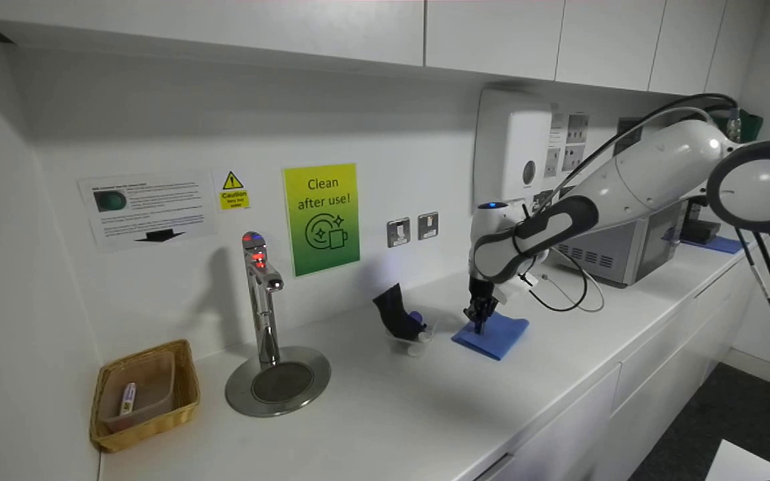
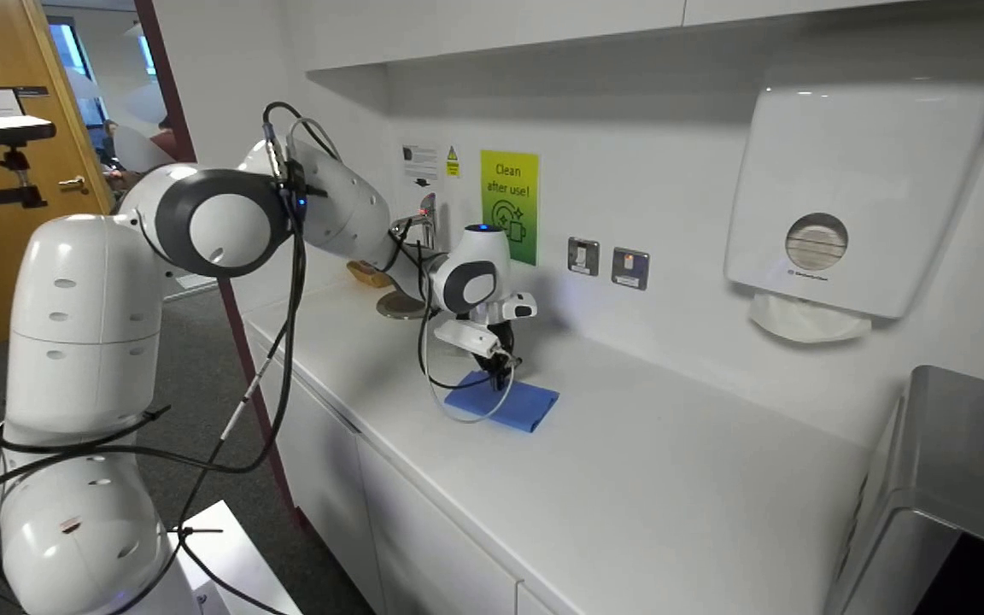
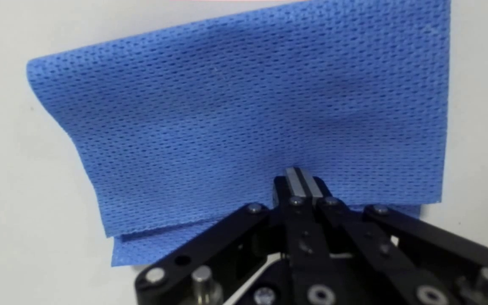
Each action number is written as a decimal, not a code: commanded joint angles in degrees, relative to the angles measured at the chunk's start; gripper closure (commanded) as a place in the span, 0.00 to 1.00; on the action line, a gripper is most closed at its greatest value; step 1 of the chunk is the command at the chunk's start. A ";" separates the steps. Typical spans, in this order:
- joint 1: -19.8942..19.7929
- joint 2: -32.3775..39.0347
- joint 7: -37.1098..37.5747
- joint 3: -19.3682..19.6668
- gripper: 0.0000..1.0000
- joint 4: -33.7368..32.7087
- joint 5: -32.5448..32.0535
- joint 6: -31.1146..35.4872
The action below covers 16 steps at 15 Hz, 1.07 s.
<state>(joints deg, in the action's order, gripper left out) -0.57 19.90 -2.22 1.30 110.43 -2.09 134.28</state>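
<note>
A folded blue cloth (image 3: 235, 127) lies on the white counter, its folded layers showing along the lower edge in the wrist view. My gripper (image 3: 299, 171) points down over it with both fingers pressed together, and only a thin dark line shows between the pale pads (image 3: 295, 183). No cloth is seen pinched in that line. The fingertips appear to rest on the cloth's upper face, near its lower edge in the wrist view. Both exterior views show the gripper (image 1: 480, 326) (image 2: 499, 383) low over the cloth (image 1: 508, 334) (image 2: 528, 406).
Beside the cloth is a small clear container (image 1: 412, 346) with a black item (image 1: 398, 314) sticking up. Farther along stand a chrome tap (image 1: 265, 314) and a wicker basket (image 1: 188, 387). A grey microwave (image 1: 602, 244) and a wall towel dispenser (image 2: 868, 188) are on the opposite side. Cables hang from the arm.
</note>
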 commanded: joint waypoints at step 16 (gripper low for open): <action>-4.64 -15.97 5.09 4.86 1.00 28.41 0.90 12.74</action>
<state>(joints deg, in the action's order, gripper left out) -2.91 4.18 2.01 4.25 134.05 -1.71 143.87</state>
